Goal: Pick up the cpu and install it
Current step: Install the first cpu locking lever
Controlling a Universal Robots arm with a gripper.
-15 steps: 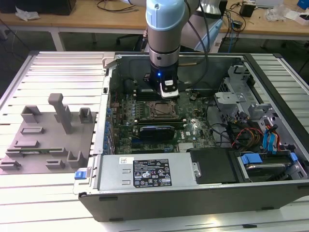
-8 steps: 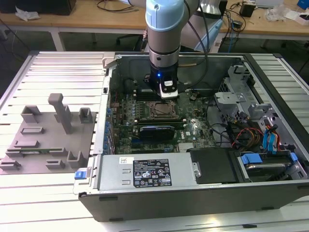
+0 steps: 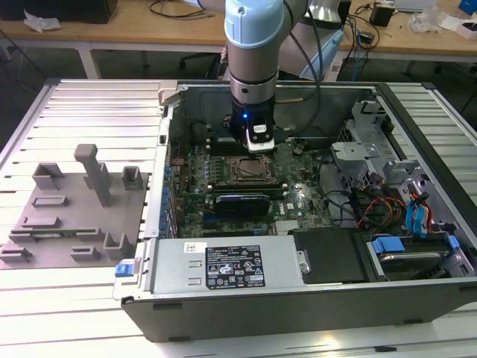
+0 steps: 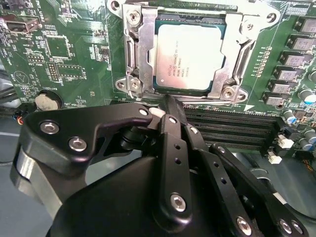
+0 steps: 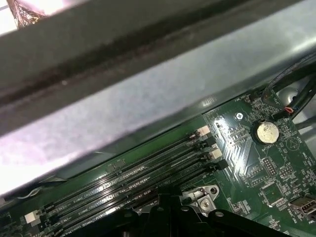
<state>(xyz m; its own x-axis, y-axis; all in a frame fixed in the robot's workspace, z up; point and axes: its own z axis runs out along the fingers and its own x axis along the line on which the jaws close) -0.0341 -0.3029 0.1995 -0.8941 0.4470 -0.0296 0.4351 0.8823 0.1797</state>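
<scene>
Closest to the exterior camera is one silver power supply box (image 3: 231, 265), sitting along the near wall of the open computer case (image 3: 298, 313). Just behind it, one long dark expansion card (image 3: 242, 203) lies on the green motherboard (image 3: 298, 194).

Next back is the socket frame (image 4: 140, 54), and yep, the cpu (image 4: 187, 57) is sitting flat inside it: one chip, silvery top up.

The gripper (image 4: 167, 102) hangs right at the socket's edge on the memory-slot side. Its fingers are pressed together with nothing pinched between them, and it's not touching the chip as far as I can see.

In the first wrist view I count four memory slots (image 5: 148, 173) side by side, plus one coin battery (image 5: 266, 132) on the board.

Over on the exterior view's left there's one gray fixture tray (image 3: 74, 216) outside the case. Farthest back is a wooden workbench (image 3: 149, 30).
</scene>
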